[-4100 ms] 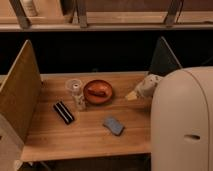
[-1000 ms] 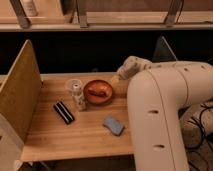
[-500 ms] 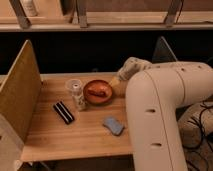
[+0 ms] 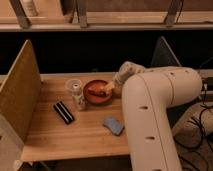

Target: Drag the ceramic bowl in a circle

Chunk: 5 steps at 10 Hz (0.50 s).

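The ceramic bowl (image 4: pixel 97 92) is a shallow orange-brown dish with a darker reddish patch inside. It sits on the wooden table (image 4: pixel 75 130), right of the clear plastic cup (image 4: pixel 74 85). My gripper (image 4: pixel 108 88) reaches from the right, at the end of the bulky white arm (image 4: pixel 150 110), and sits at the bowl's right rim, over its inside edge.
A small bottle (image 4: pixel 79 97) stands just left of the bowl, below the cup. A black rectangular object (image 4: pixel 64 112) lies front left. A blue-grey object (image 4: pixel 114 125) lies front right near the arm. Upright panels stand at the left (image 4: pixel 20 95) and back right (image 4: pixel 162 52).
The arm swung in from the far right to the bowl. Over the last second the gripper moved left and down onto the bowl's right rim. The bowl has barely moved.
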{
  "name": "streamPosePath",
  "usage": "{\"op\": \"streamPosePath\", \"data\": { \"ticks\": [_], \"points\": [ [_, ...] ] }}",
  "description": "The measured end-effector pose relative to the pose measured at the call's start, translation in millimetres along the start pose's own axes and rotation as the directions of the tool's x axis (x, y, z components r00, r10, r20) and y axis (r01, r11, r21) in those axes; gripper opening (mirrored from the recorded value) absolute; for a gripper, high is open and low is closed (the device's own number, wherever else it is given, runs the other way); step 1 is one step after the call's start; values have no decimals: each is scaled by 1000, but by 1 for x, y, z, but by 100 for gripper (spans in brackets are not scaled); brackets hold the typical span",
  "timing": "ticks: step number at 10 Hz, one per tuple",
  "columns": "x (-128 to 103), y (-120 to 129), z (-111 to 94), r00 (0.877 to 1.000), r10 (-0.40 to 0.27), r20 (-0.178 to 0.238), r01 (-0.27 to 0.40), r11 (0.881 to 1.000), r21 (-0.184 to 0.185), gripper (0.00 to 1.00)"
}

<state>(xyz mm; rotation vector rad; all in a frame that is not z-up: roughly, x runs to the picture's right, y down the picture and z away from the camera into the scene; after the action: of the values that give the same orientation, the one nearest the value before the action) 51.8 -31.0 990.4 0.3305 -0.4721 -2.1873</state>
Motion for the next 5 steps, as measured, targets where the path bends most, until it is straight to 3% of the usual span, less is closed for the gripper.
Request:
{"op": "streamPosePath", "data": {
  "ticks": [1, 5],
  "points": [
    [-3, 2, 8, 1000, 10, 6, -11, 1000, 10, 77],
    [-4, 3, 23, 1000, 20, 3, -20, 999, 37, 38]
  ]
}}
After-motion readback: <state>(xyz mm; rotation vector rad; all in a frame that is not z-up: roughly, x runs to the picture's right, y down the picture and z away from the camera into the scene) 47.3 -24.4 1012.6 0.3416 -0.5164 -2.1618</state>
